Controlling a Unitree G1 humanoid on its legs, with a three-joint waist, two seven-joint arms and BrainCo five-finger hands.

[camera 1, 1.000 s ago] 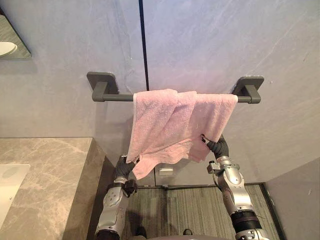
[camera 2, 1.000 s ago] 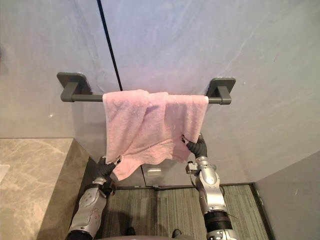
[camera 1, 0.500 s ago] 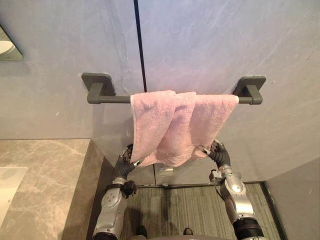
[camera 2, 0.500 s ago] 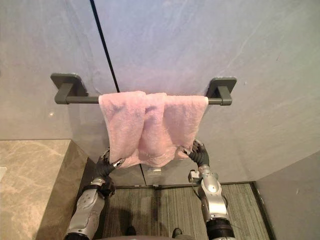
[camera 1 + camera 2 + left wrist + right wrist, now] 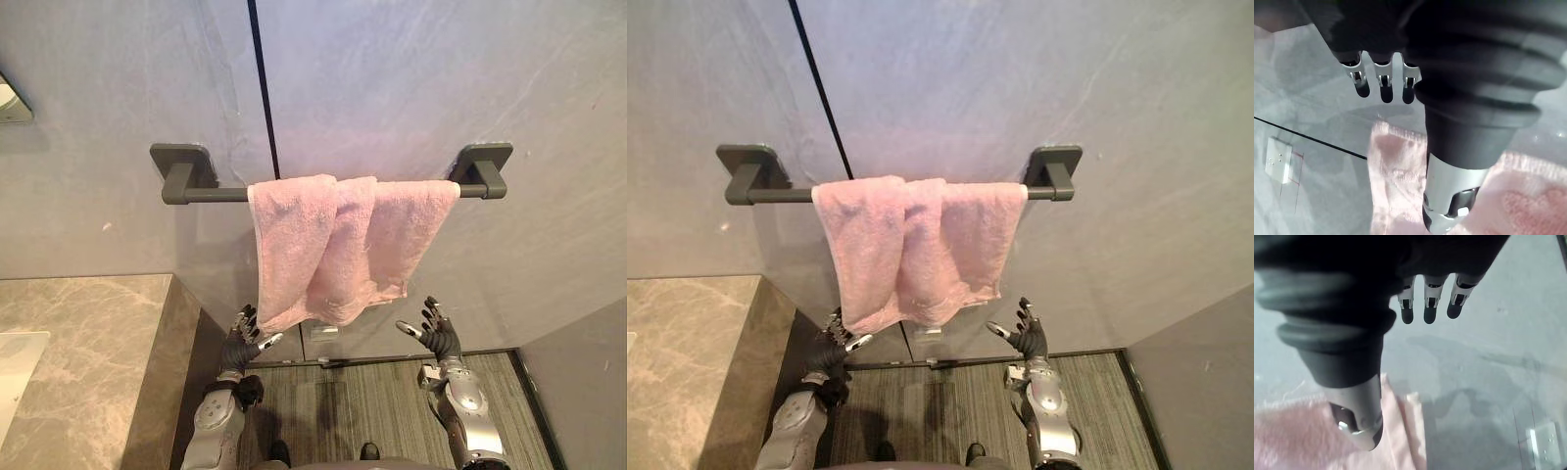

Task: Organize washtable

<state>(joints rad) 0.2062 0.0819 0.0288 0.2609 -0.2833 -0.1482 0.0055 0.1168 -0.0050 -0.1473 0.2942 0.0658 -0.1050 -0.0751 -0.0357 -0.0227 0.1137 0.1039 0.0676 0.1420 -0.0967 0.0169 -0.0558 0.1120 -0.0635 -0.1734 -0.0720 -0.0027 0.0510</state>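
Observation:
A pink towel (image 5: 338, 245) hangs in loose folds over the dark grey towel bar (image 5: 211, 192) on the grey wall; it covers the bar's middle. Below its lower left corner my left hand (image 5: 240, 343) is open, its fingers (image 5: 1382, 85) straight and holding nothing; the thumb reaches up just under the towel's hem. My right hand (image 5: 438, 335) is open too, fingers (image 5: 1430, 303) spread, to the lower right of the towel (image 5: 1298, 431) and apart from it.
A marble washtable counter (image 5: 83, 362) runs along the lower left, with a white basin edge (image 5: 15, 362) at its left. A mirror corner (image 5: 10, 96) shows at the upper left. A white wall socket (image 5: 321, 331) sits under the towel. Striped floor lies below.
Both hands have let go of the towel's lower corners, opened and dropped lower. The towel now hangs free on the bar. The view has shifted slightly.

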